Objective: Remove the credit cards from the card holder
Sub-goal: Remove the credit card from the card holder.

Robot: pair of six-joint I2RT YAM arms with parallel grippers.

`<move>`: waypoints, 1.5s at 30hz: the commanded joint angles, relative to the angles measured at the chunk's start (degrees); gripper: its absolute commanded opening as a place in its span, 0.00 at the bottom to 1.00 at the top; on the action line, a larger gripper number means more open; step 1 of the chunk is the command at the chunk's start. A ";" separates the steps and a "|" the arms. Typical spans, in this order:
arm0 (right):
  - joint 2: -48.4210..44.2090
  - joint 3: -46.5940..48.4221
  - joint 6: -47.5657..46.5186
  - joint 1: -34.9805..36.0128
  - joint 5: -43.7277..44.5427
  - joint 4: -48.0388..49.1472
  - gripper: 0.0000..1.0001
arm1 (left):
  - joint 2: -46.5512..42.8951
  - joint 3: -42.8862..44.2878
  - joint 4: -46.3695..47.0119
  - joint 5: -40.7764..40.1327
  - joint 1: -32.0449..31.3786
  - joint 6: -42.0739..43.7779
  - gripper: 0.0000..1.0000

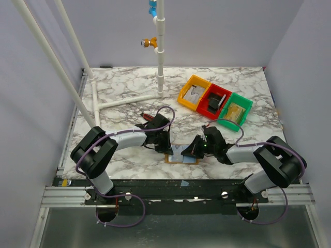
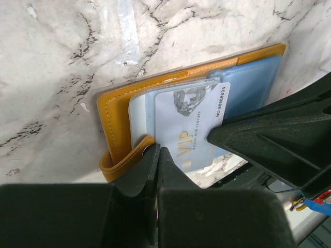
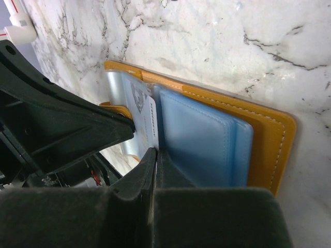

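Observation:
The card holder (image 1: 182,155), a mustard-brown wallet, lies open on the marble near the table's front edge, between my two grippers. Its grey-blue lining (image 3: 207,139) faces up. A pale credit card (image 2: 191,124) printed "VIP" sticks halfway out of a pocket. My right gripper (image 3: 155,151) is shut on that card's (image 3: 145,116) edge. My left gripper (image 2: 158,151) is shut with nothing between its fingers. Its tip presses on the card holder (image 2: 116,119) beside the clasp strap (image 2: 124,160). Any other cards are hidden in the pockets.
Orange (image 1: 194,93), red (image 1: 213,101) and green (image 1: 235,110) bins stand in a row at the back right. A white pipe frame (image 1: 124,101) lies at the back left with an upright pole (image 1: 160,51). The table's front edge (image 1: 181,178) is just in front of the wallet.

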 commanded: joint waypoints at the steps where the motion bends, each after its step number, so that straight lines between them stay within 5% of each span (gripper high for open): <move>1: 0.19 -1.49 -0.23 -1.17 -0.78 1.64 0.01 | 1.49 -1.93 -2.42 -2.89 -0.06 0.14 0.00; 45: -14.47 -3.37 -7.73 -7.84 2.64 -14.35 0.01 | 0.33 -1.16 -3.79 -3.45 1.87 0.80 0.00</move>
